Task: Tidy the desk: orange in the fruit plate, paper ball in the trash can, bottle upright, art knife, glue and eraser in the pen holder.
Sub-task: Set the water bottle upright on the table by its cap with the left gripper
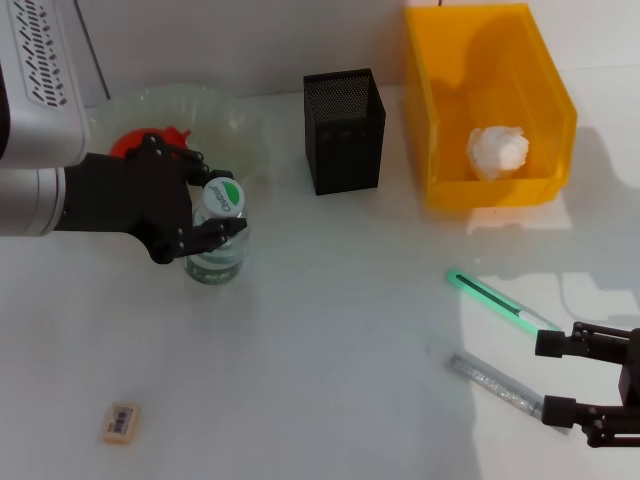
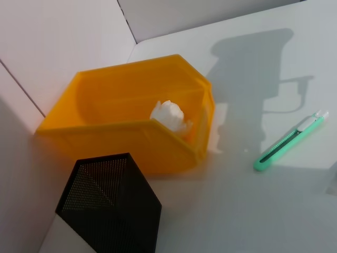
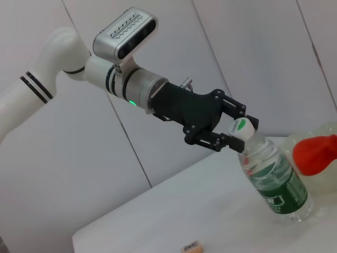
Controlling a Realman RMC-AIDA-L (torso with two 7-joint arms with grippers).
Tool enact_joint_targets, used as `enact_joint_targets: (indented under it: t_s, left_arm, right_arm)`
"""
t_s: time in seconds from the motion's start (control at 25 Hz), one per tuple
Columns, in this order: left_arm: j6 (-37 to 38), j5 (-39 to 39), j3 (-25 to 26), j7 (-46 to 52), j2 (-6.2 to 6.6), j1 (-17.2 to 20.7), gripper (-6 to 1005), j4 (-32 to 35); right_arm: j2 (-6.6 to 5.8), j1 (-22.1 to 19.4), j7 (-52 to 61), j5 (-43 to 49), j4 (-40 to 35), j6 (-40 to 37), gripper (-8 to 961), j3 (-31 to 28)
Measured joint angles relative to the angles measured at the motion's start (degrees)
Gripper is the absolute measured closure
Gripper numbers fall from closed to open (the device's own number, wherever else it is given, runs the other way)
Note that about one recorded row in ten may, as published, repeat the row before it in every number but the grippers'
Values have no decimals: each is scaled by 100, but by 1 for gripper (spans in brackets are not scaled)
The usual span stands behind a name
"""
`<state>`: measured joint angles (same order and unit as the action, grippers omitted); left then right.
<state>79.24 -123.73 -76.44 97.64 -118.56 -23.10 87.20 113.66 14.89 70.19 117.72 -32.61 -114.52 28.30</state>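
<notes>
Our left end effector (image 1: 222,212) clenches the bottle (image 1: 216,245) by its neck, upright at the fruit plate's (image 1: 245,125) five o'clock, while the right end effector (image 1: 558,378) waits released; we fear a jerky release would topple it.

White tabletop (image 1: 330,330), pale wall panels (image 3: 221,63) behind it

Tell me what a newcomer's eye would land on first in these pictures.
First, the left tool closed around the white cap of the bottle, which stands upright beside the fruit plate holding the orange. Next, the bright trash can at the back right, the paper ball inside it. The right tool hovers by the green art knife.
</notes>
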Motion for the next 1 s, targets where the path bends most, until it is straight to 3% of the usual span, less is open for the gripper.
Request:
enact_joint_targets:
  t_s: [0.6, 1.0]
  left_arm:
    - [596, 273, 559, 517, 18, -37, 560, 107]
    - [728, 287, 883, 555, 26, -365, 559, -555]
  right_arm:
    - [17, 100, 30, 47, 0, 8, 142, 0]
    - [16, 163, 88, 97, 14, 75, 143, 8]
